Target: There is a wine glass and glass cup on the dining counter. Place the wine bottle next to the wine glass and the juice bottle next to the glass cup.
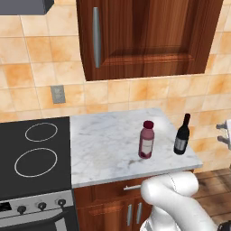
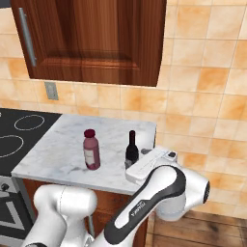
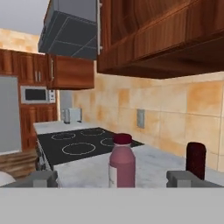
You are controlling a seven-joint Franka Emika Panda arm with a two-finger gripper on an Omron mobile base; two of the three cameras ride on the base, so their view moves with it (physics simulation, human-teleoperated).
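Observation:
The juice bottle (image 1: 146, 140) (image 2: 91, 149) (image 3: 122, 162), plump and pinkish-red with a maroon cap, stands upright on the narrow marble worktop (image 1: 103, 144) against the tiled wall. The tall dark wine bottle (image 1: 182, 135) (image 2: 131, 149) (image 3: 195, 160) stands upright to its right, near the worktop's right end. My gripper (image 1: 222, 133) (image 3: 113, 178) hovers open just beyond that right end, at about bottle height. It looks along the worktop at both bottles and holds nothing. The wine glass, the glass cup and the dining counter are out of view.
A black cooktop (image 1: 34, 155) (image 3: 83, 142) adjoins the worktop on the left. A brown wall cabinet (image 1: 144, 36) hangs above the bottles, and a wall outlet (image 1: 57, 94) sits on the tiles. A toaster (image 3: 72, 115) and a microwave (image 3: 36, 94) stand beyond the stove.

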